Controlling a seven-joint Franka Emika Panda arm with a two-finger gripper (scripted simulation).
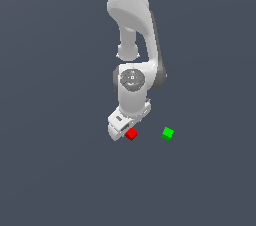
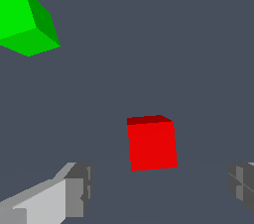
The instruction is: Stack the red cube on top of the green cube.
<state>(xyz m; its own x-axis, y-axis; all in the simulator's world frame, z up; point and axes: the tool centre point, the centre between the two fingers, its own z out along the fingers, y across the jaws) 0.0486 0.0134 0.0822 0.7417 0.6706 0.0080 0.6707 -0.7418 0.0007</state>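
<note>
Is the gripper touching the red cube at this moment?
Apart. The wrist view shows the red cube ahead of the open gripper, with bare floor between the cube and each of the fingers.

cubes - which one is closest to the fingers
The red cube: it sits just ahead of the open fingers, while the green cube lies farther off, apart from it.

White arm bent downward, end effector low, fingers spread.
</note>
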